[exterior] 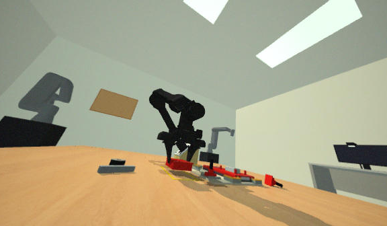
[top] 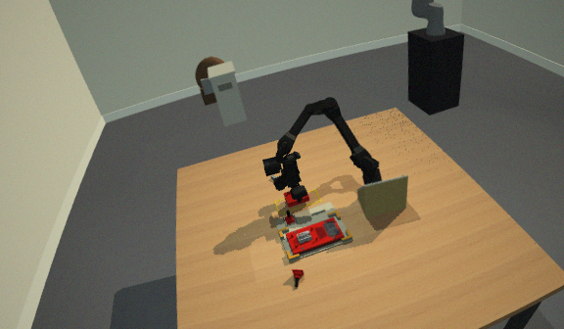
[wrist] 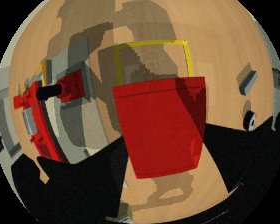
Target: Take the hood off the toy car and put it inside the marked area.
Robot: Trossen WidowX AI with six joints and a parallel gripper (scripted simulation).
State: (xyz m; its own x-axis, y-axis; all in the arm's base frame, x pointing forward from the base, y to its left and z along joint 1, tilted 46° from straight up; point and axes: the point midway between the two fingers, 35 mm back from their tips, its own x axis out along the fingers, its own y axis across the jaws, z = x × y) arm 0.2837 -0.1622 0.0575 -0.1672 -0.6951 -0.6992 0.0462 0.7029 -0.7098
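One red hood off the car, clamped between the fingers, which stand wide apart, one on each side of it; held just above the tabletop

Relation that matters: hood to yellow outline. Exterior view shows a gap under the hood, shadow beneath. In the wrist view the outline's far part shows beyond the hood's upper edge, its near part hidden; whether the hood is fully over the area, cannot tell

Toy car beside the area, on the side toward the tabletop's near edge, away from the far edge

Judgement: carry nearly done. Next, perhaps a small shift to centre, then straight down, level, before opening. Risk: lowering off-centre leaves an edge across the line; opening fingers could nudge the hood or the upright red-and-black tool close by
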